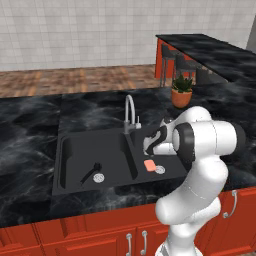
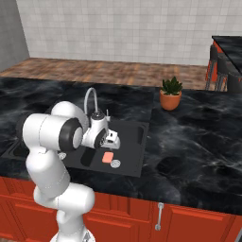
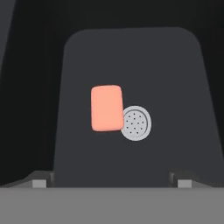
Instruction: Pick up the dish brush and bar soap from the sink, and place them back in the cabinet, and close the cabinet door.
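Note:
The salmon-pink bar soap (image 1: 149, 164) (image 2: 108, 157) (image 3: 106, 108) lies flat on the floor of the right basin of the black sink (image 1: 62, 165) (image 2: 138, 142), touching the round silver drain (image 3: 136, 123). My gripper (image 1: 149, 149) (image 2: 112, 144) (image 3: 111, 181) hangs open a little above the soap, pointing down at it, with nothing between its fingertips (image 3: 39, 182). The black dish brush (image 1: 91, 172) rests in the left basin beside that basin's drain (image 1: 99, 177). The cabinet and the cabinet door are in view below the counter.
A silver gooseneck faucet (image 1: 130, 112) (image 2: 90, 99) rises behind the divider between the basins, close to my hand. A potted plant (image 1: 182, 91) (image 2: 170, 94) stands on the black counter to the right. Red drawer fronts (image 1: 100, 235) run below the counter edge.

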Robot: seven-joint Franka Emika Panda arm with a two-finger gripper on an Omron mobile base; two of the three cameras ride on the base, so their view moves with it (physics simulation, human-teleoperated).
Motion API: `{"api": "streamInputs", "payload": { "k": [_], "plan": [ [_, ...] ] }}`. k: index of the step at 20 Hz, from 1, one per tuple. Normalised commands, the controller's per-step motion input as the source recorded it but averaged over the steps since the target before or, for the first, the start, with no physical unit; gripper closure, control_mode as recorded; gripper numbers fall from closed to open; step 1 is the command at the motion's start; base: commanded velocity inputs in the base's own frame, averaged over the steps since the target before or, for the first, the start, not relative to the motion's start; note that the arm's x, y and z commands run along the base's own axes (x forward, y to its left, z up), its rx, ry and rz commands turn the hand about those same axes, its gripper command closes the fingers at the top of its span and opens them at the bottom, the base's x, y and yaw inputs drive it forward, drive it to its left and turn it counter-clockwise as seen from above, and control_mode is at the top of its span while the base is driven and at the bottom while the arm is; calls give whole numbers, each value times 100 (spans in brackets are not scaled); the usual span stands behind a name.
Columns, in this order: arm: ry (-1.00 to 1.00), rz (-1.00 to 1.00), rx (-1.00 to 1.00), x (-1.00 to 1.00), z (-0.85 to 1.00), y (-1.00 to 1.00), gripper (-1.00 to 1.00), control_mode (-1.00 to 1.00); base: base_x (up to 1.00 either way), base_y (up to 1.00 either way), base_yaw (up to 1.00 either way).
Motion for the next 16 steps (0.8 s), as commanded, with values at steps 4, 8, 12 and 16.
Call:
{"api": "streamInputs", "payload": {
  "k": [4,8,12,16],
  "plan": [
    [0,0,0,19,-25,0,-100,-100,0,0,0],
    [0,0,0,19,-25,0,-100,-100,0,0,0],
    [0,0,0,22,-23,0,-100,-100,0,0,0],
    [1,0,0,22,-22,0,-100,-100,0,0,0]
  ]
}}
